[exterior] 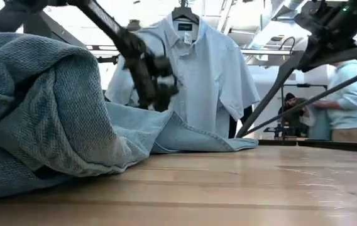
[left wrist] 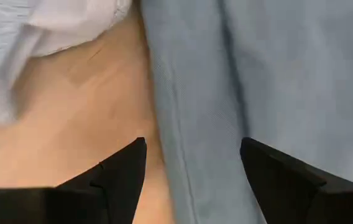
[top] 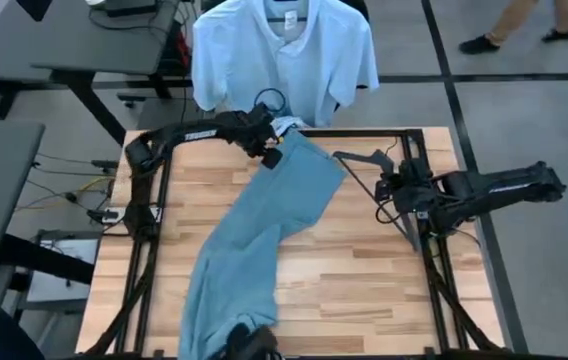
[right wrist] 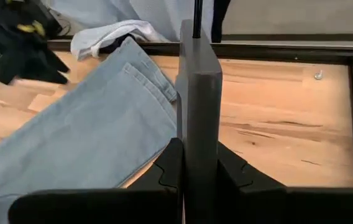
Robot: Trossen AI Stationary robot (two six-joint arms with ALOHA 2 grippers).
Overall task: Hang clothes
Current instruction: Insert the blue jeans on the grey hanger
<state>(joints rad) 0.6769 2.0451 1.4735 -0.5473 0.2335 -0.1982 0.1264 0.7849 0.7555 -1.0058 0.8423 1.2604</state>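
Jeans [top: 264, 235] lay flat and diagonal across the wooden table [top: 364, 285], the leg hems near the far edge and the waist end toward the near left corner, where the denim bunched up close to the low camera. From my console I saw the shirt [top: 279, 50] already on a hanger [top: 284, 8] beyond the far edge, its hem hanging down to the table line just beside the jeans' leg hems.

My left gripper [top: 272, 150] sat over the jeans' far corner, beside the shirt hem. Its wrist camera showed both fingers [left wrist: 117, 177] spread wide, one above bare wood and the other above denim, with nothing between them.

My right gripper [top: 392, 187] hung over the right side of the table, well apart from the jeans. Its fingers were closed tight on a dark hanger [top: 359, 165], which stuck out toward the jeans; in the wrist view it stood as a flat dark bar between the pads.

A person [exterior: 348, 94] stood in the room behind the table.
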